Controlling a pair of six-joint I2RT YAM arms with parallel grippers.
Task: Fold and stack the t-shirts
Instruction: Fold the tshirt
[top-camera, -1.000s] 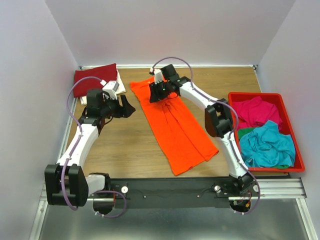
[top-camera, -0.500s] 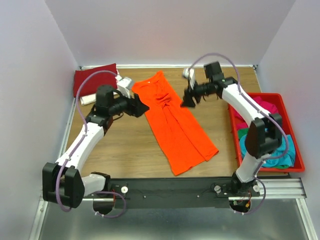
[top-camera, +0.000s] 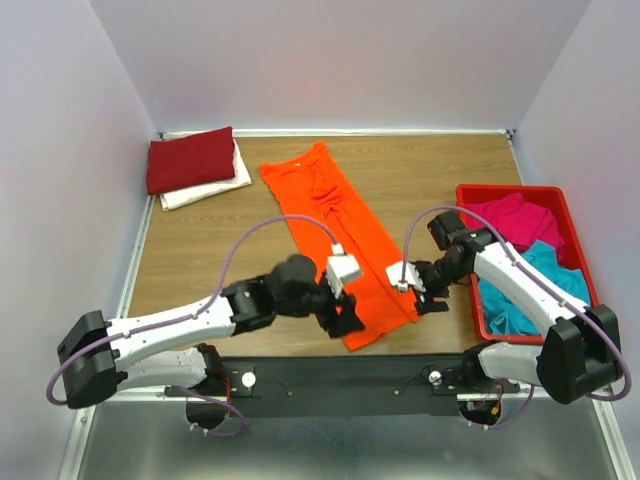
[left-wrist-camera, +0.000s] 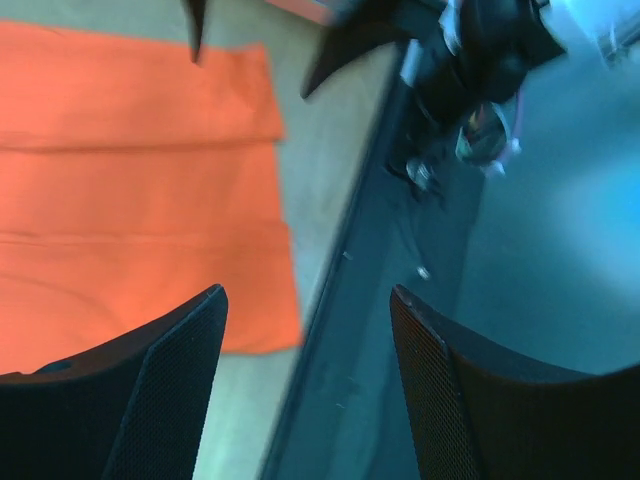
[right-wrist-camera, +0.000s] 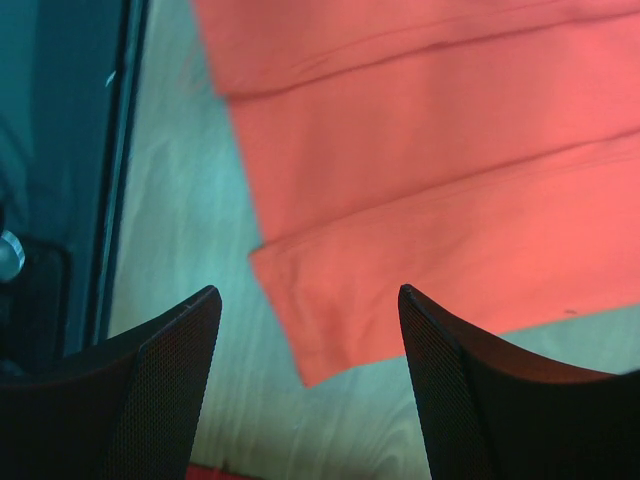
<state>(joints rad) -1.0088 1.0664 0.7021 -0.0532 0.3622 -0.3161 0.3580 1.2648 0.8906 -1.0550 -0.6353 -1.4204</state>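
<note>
The bright orange t-shirt (top-camera: 345, 235) lies as a long narrow strip, running diagonally from the far middle of the table to the near edge. My left gripper (top-camera: 347, 322) is open and empty, just above the strip's near left corner. In the left wrist view (left-wrist-camera: 305, 292) it hangs over the table's front edge, with the orange cloth (left-wrist-camera: 130, 200) to its left. My right gripper (top-camera: 428, 300) is open and empty at the near right corner. The right wrist view (right-wrist-camera: 307, 290) shows that corner of the orange cloth (right-wrist-camera: 400, 250) between the jaws. A folded dark red t-shirt (top-camera: 190, 158) lies on a folded white one (top-camera: 212, 186) at the far left.
A red plastic tray (top-camera: 460, 195) stands at the right and holds a crumpled magenta pink t-shirt (top-camera: 515, 222) and a teal one (top-camera: 535, 290). The black base rail (top-camera: 330, 375) runs along the table's near edge, close under both grippers.
Both arms have swung from the far end of the orange shirt to its near end. The shirt lies as it did.
</note>
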